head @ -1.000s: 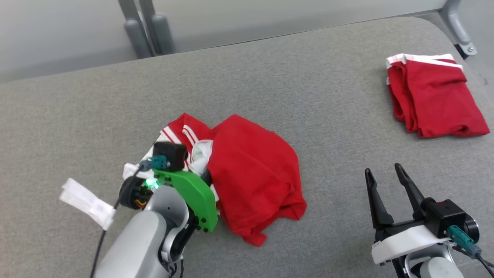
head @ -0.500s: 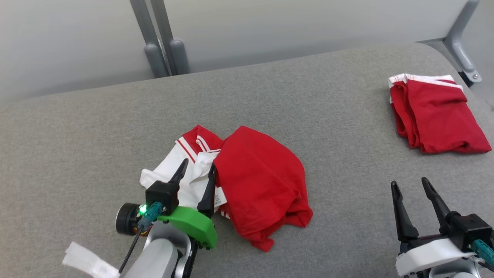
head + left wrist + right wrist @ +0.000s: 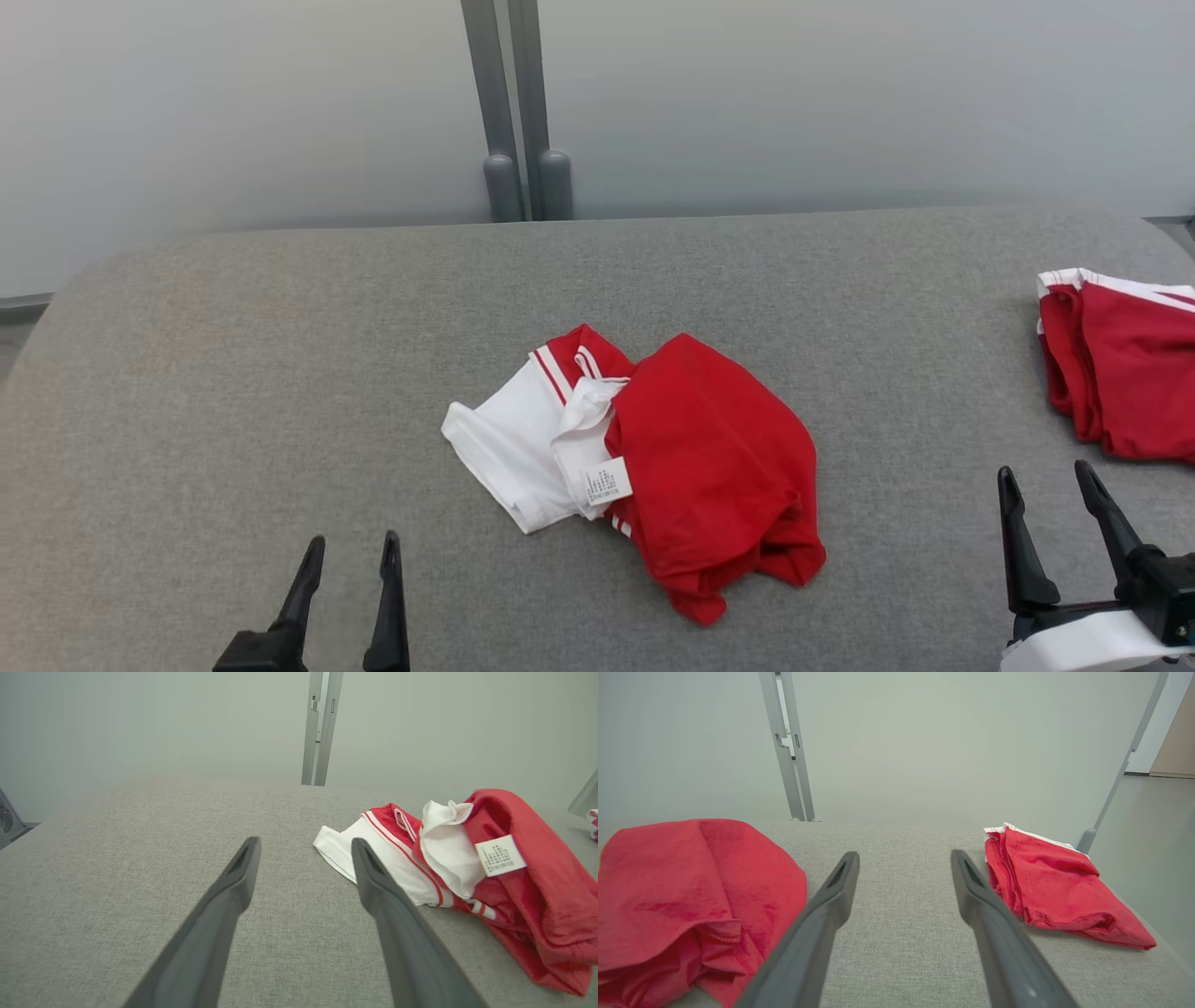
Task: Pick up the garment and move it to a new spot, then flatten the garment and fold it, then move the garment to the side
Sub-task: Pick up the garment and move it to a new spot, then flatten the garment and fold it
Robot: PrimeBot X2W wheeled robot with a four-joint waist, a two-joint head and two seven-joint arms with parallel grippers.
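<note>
The garment [image 3: 691, 467], red with a white striped part and a small label, lies crumpled in the middle of the grey padded table [image 3: 280, 355]. My left gripper [image 3: 353, 539] stands open and empty at the lower left, well short of the garment's white edge. In the left wrist view the open gripper [image 3: 304, 841] points past the garment [image 3: 523, 896], which lies to its right. My right gripper [image 3: 1044, 469] is open and empty at the lower right, clear of the cloth. Its wrist view shows the gripper [image 3: 904, 854] with the garment [image 3: 691, 891] to the left.
A second red garment [image 3: 1120, 373], folded with white trim, lies at the table's right edge, also in the right wrist view as a folded red piece [image 3: 1055, 891]. Two grey posts [image 3: 523, 177] rise behind the table's far edge against a pale wall.
My left gripper has opened, let go of the garment and drawn back to the lower left. The garment's white part now lies spread out. The head camera has shifted.
</note>
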